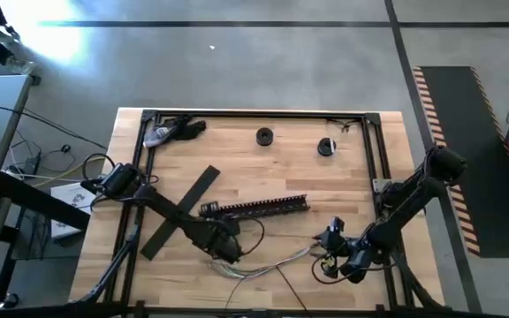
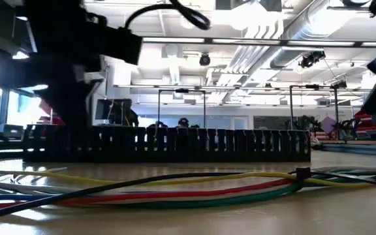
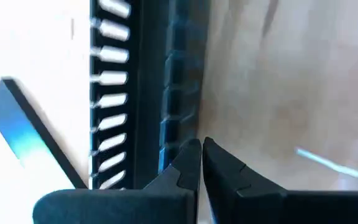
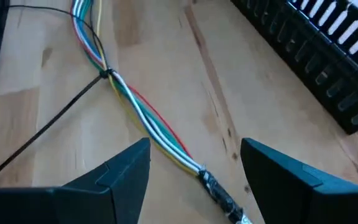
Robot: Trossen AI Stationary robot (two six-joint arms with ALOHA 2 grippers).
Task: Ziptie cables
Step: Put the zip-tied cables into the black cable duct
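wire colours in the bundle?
The cables are yellow, white, green, blue and red, with a black zip tie round them; right wrist view shows it best.

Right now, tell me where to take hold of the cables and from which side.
Grip the cables just past the black zip tie, where the strands lie tight together. Come straight down from above, fingers astride the bundle: it lies flat on the table, and the right gripper hangs open over it.

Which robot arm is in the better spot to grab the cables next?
The right. Its open claw hangs right over the cables; the left claw is shut beside the black channel.
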